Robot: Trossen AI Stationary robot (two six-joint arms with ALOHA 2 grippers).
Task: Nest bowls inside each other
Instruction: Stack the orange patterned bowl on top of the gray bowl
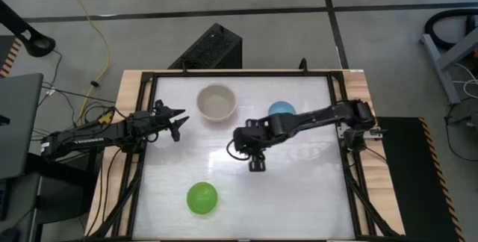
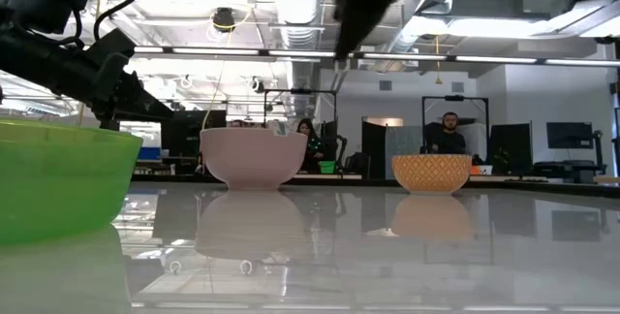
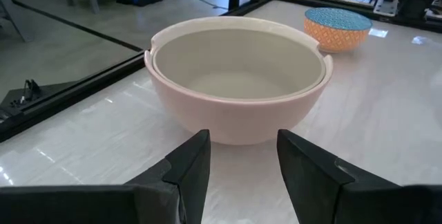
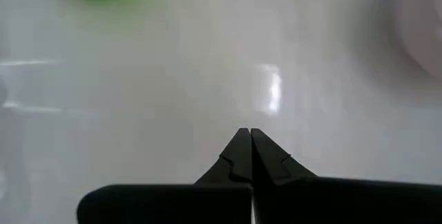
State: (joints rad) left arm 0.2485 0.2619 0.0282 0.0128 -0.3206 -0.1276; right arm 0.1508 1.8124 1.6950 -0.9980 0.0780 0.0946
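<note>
A pale pink-cream bowl [image 1: 216, 101] stands on its base at the far middle of the table, with a grey-beige bowl [image 3: 238, 72] nested inside it. To its right stands a light blue bowl [image 1: 281, 108], its outside patterned orange [image 3: 337, 29], partly under my right arm. A bright green bowl [image 1: 202, 198] sits near the front edge. My left gripper [image 1: 179, 122] is open, level, just left of the pink bowl, touching nothing. My right gripper [image 1: 256, 165] is shut and holds nothing. It hangs above the table's middle, pointing down, between the blue bowl and the green one.
A black frame rail [image 1: 142, 145] borders the white table on all sides. Bare tabletop lies between the green bowl and the far bowls. In the low view, people sit at desks [image 2: 448, 135] in the room behind the table.
</note>
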